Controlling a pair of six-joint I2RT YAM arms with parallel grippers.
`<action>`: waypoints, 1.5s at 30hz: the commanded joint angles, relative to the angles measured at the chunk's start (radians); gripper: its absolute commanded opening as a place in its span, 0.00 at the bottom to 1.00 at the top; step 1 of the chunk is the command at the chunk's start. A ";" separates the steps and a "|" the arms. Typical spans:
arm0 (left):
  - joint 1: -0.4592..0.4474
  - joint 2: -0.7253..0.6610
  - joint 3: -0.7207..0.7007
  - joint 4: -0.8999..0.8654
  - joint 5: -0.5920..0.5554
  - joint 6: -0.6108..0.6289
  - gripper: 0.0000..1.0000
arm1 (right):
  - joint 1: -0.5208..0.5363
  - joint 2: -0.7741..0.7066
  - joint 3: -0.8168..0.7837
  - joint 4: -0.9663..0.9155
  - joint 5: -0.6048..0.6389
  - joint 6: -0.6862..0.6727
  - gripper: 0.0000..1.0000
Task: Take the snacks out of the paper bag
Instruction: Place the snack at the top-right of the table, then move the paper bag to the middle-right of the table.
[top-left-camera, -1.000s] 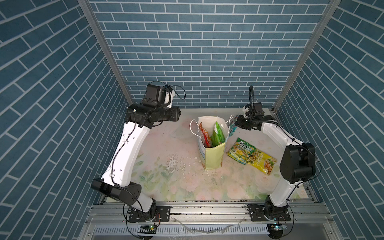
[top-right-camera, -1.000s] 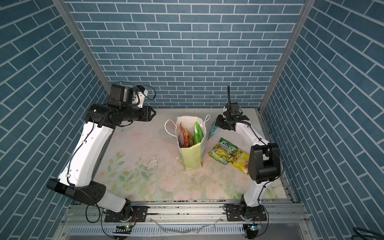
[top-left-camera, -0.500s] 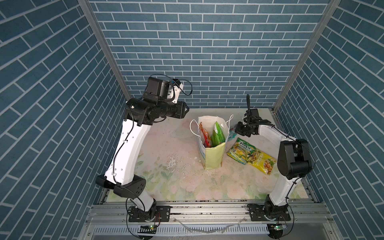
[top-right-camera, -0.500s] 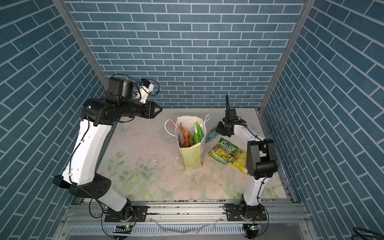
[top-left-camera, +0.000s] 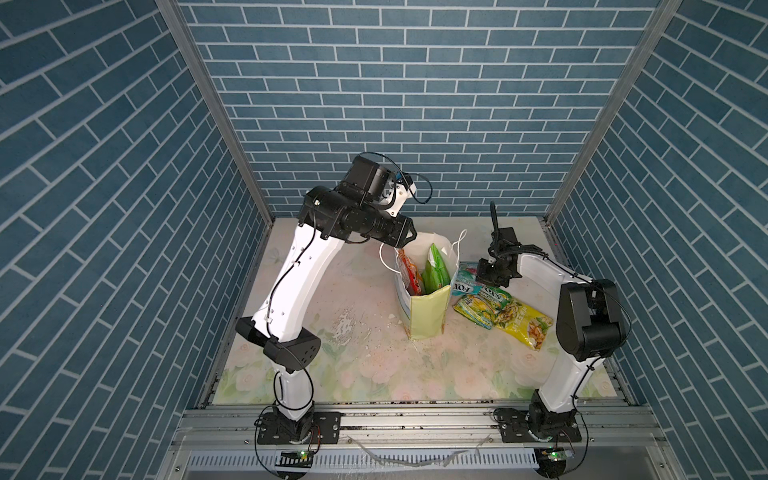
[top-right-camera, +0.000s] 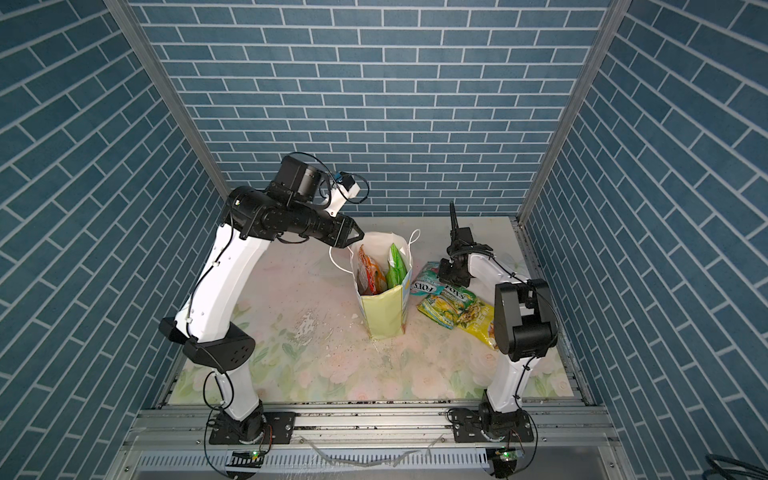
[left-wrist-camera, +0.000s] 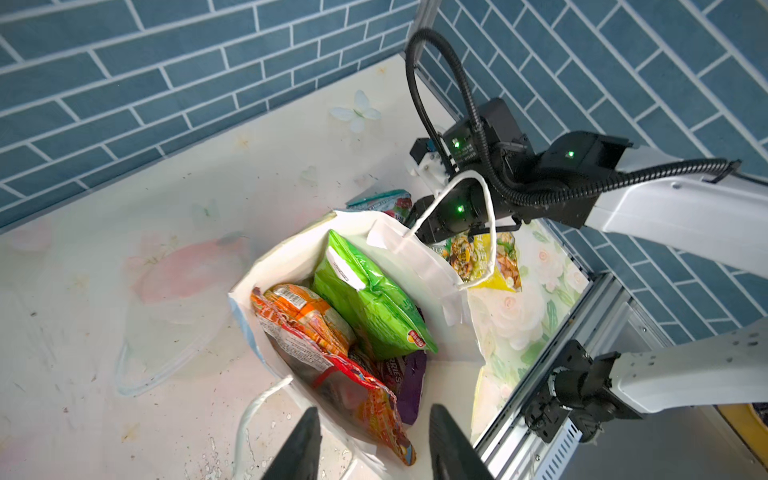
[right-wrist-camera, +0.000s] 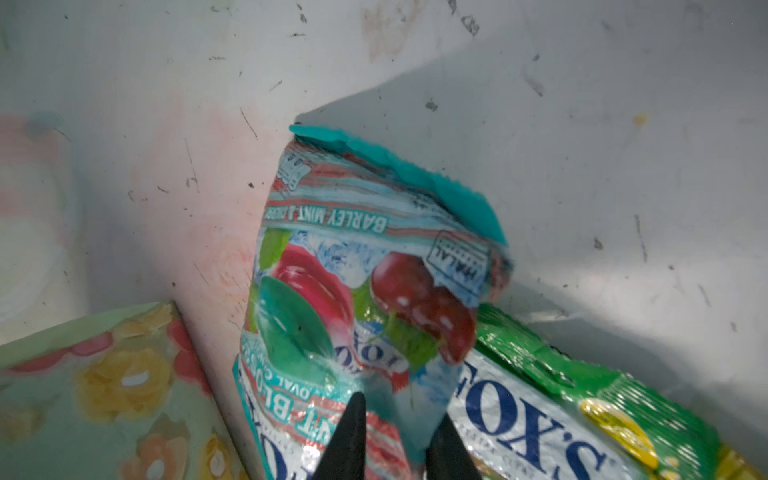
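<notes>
Over one rim of the bag (left-wrist-camera: 266, 266), the left pincer (left-wrist-camera: 372, 409) hangs with its jaws apart and nothing between them, pointing down at the open mouth. Below it, inside the bag, a red packet (left-wrist-camera: 332, 365) leans against a white wall and a green packet (left-wrist-camera: 370, 303) stands beside it, touching it. A purple packet (left-wrist-camera: 411, 374) shows low down between the two; what lies deeper I cannot tell. On the bag's right side the right pincer (right-wrist-camera: 400, 407) sits low over the worktop (top-left-camera: 332, 291), its jaws parted too, with a teal packet (right-wrist-camera: 353, 270) showing in the gap. That packet lies on the worktop just beside the bag, and whether the fingertips touch it I cannot tell. The teal packet touches a green-yellow packet (right-wrist-camera: 561, 395), which lies flat and in turn touches a yellow packet (top-left-camera: 525, 326) farther from the bag. Both top views show the bag upright near the middle of the worktop, between the two arms. Its pale yellow-green side faces the camera and its white cord handles hang out at either side.
</notes>
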 joint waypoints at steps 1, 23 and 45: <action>-0.021 0.011 0.020 -0.036 0.008 0.016 0.44 | -0.006 -0.114 0.026 -0.076 0.057 -0.036 0.32; -0.052 -0.026 -0.102 -0.154 -0.261 -0.231 0.43 | -0.005 -0.403 0.118 -0.328 -0.129 -0.090 0.38; -0.087 0.024 -0.297 -0.022 -0.375 -0.280 0.25 | -0.005 -0.515 0.092 -0.372 -0.157 -0.153 0.39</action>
